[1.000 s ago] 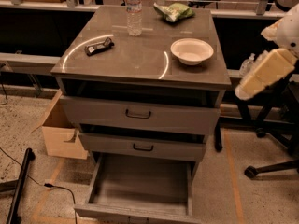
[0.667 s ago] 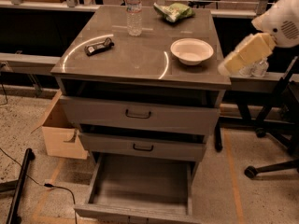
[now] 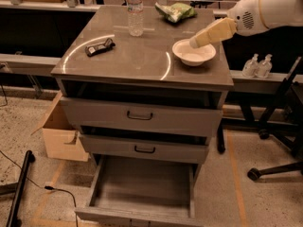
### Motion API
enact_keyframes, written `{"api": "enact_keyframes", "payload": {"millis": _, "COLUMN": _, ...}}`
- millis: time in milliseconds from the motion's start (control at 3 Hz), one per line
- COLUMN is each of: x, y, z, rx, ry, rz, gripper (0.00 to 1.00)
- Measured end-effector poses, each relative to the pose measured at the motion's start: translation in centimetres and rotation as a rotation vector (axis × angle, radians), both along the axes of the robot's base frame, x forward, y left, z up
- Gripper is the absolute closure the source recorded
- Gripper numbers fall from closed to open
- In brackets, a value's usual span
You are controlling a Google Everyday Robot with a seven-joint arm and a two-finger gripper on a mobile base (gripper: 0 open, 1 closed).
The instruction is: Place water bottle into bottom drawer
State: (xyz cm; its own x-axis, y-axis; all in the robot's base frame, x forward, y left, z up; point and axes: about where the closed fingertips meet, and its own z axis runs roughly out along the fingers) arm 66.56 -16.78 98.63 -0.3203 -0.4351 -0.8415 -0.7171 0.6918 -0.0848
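The water bottle (image 3: 135,12) stands upright at the back of the grey cabinet top (image 3: 137,60), left of centre. It is clear with a white cap and a pale label band. The bottom drawer (image 3: 142,213) is pulled out at floor level and its grey inside is bare. My arm reaches in from the upper right. The gripper (image 3: 195,42) at its tan end hangs over the white bowl (image 3: 201,56), well to the right of the bottle and not touching it.
A black handheld device (image 3: 100,47) lies on the left of the top, and a green bag (image 3: 175,11) sits at the back. The two upper drawers (image 3: 139,116) stand slightly ajar. A cardboard box (image 3: 59,132) is on the floor at left. Two pump bottles (image 3: 258,66) and chair legs (image 3: 277,167) are at right.
My arm has swung left from beside the cabinet's right edge, so its tan end is now over the bowl. The bottle and the drawers have not moved.
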Motion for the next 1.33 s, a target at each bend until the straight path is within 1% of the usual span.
{"api": "enact_keyframes", "payload": {"millis": 333, "x": 0.0, "y": 0.0, "z": 0.0, "rx": 0.0, "ry": 0.0, "rz": 0.0, "gripper": 0.0}}
{"api": "enact_keyframes", "payload": {"millis": 667, "x": 0.7, "y": 0.6, "z": -0.4, "rx": 0.042, "ry": -0.005, "rz": -0.024, "gripper": 0.0}}
{"api": "enact_keyframes", "payload": {"millis": 1000, "x": 3.3, "y": 2.3, "z": -1.5, "rx": 0.105, "ry": -0.015, "rz": -0.043, "gripper": 0.0}}
{"api": "enact_keyframes", "payload": {"millis": 1333, "x": 6.2, "y": 3.1, "z": -2.5, "rx": 0.17, "ry": -0.019, "rz": -0.083, "gripper": 0.0}}
